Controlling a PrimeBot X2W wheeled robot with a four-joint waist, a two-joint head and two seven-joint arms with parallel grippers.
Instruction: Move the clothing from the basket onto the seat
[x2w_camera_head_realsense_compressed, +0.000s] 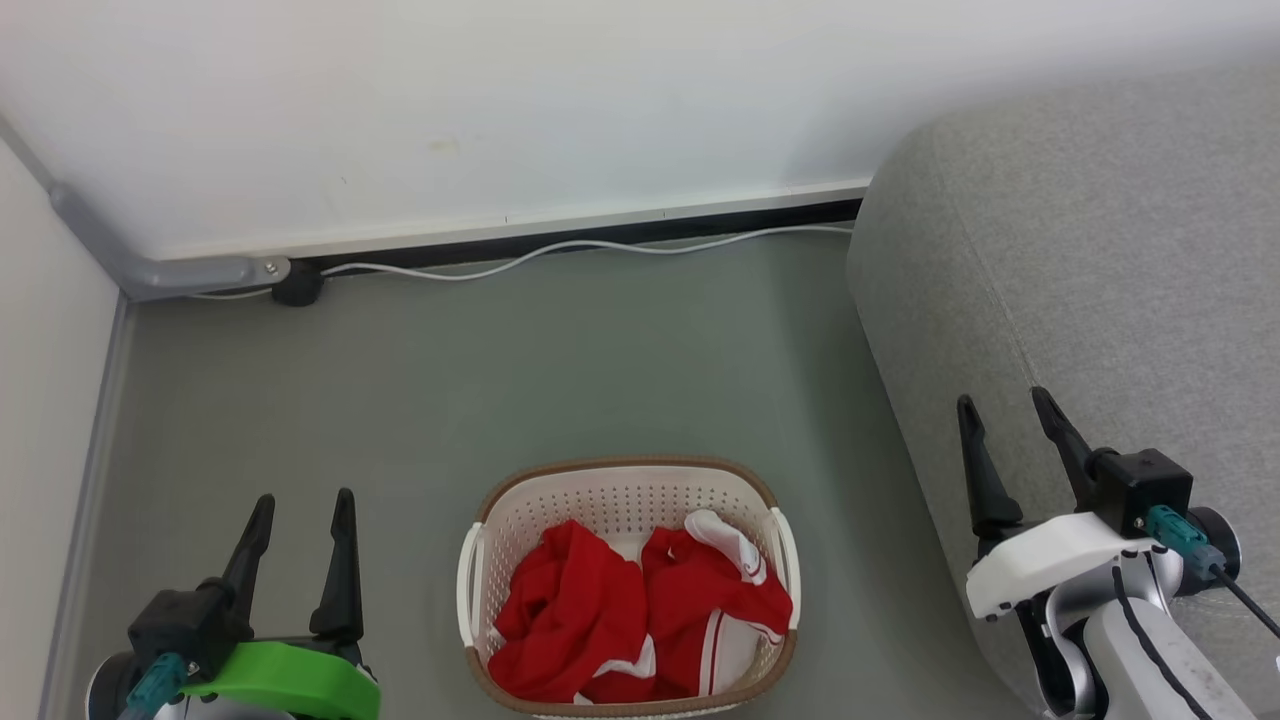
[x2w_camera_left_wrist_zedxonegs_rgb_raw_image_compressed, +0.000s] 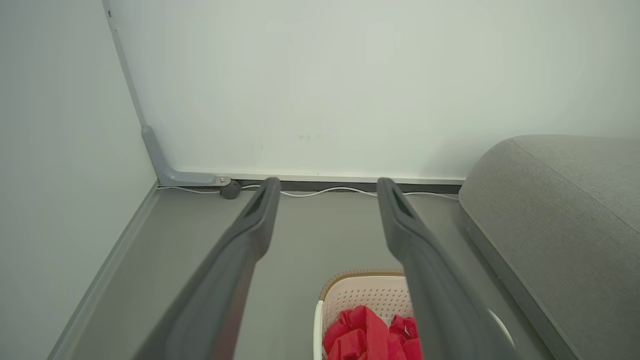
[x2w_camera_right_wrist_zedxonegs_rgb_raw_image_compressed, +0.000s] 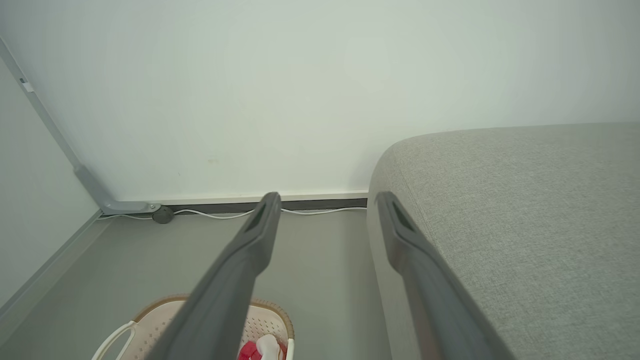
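Bright red clothing (x2w_camera_head_realsense_compressed: 620, 610) with white trim lies crumpled inside the cream perforated basket (x2w_camera_head_realsense_compressed: 480, 585), which stands on the floor at the bottom middle of the head view. The light-grey seat (x2w_camera_head_realsense_compressed: 1100, 260) rises at the right. My left gripper (x2w_camera_head_realsense_compressed: 305, 500) is open at the lower left, left of the basket and apart from it. My right gripper (x2w_camera_head_realsense_compressed: 1005, 400) is open at the lower right, over the seat's front edge. In the left wrist view the basket (x2w_camera_left_wrist_zedxonegs_rgb_raw_image_compressed: 370, 292) and clothing (x2w_camera_left_wrist_zedxonegs_rgb_raw_image_compressed: 360, 335) lie below the left gripper (x2w_camera_left_wrist_zedxonegs_rgb_raw_image_compressed: 325, 182). The right wrist view has the basket (x2w_camera_right_wrist_zedxonegs_rgb_raw_image_compressed: 155, 320) low and the right gripper (x2w_camera_right_wrist_zedxonegs_rgb_raw_image_compressed: 325, 197) beside the seat (x2w_camera_right_wrist_zedxonegs_rgb_raw_image_compressed: 525, 210).
A white wall (x2w_camera_head_realsense_compressed: 500, 100) with a baseboard closes the far side, and a second wall (x2w_camera_head_realsense_compressed: 40, 400) closes the left. A white cable (x2w_camera_head_realsense_compressed: 560, 250) and a dark plug (x2w_camera_head_realsense_compressed: 298, 285) lie along the baseboard. Grey-green floor (x2w_camera_head_realsense_compressed: 500, 370) spreads between wall, basket and seat.
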